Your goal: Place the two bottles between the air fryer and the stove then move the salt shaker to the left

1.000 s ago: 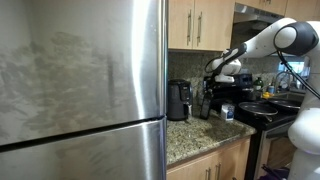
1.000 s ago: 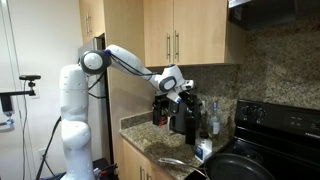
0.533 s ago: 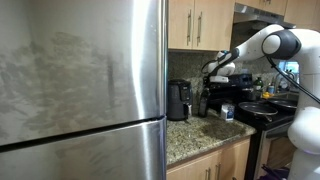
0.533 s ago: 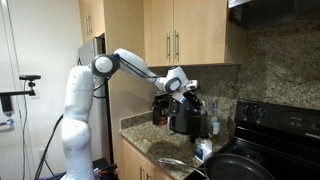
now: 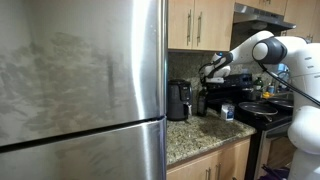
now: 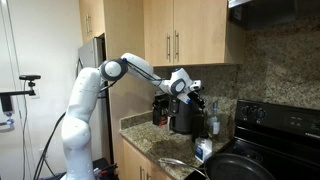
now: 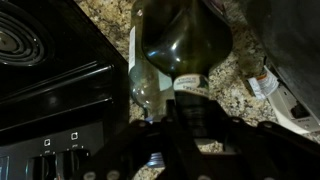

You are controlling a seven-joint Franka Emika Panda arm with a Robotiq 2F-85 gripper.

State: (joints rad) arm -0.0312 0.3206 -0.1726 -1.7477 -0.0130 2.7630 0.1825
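In the wrist view a dark olive bottle (image 7: 180,35) is held over the granite counter (image 7: 235,70) beside the black stove (image 7: 50,60). Its capped neck lies between the fingers of my gripper (image 7: 190,118); they are pressing on it. A pale translucent thing (image 7: 150,95), perhaps a clear glass bottle, sits by the stove edge. In both exterior views my gripper (image 5: 207,78) (image 6: 190,95) hangs just above the black air fryer (image 5: 178,100) (image 6: 182,118), on its stove side. A slim bottle (image 6: 213,118) stands there. The salt shaker (image 5: 228,112) (image 6: 204,151) stands nearer the counter front.
A steel fridge (image 5: 80,90) fills the left of an exterior view. Wooden cabinets (image 6: 185,35) hang close above the counter. A pan (image 6: 240,168) sits on the stove (image 6: 275,120). A labelled object (image 7: 262,85) lies on the granite to the right of the bottle.
The arm has swung further in over the counter by the air fryer, and the gripper has shifted toward the wall. The dark bottle has moved with it; the other bottle and the shaker on the counter have not visibly moved.
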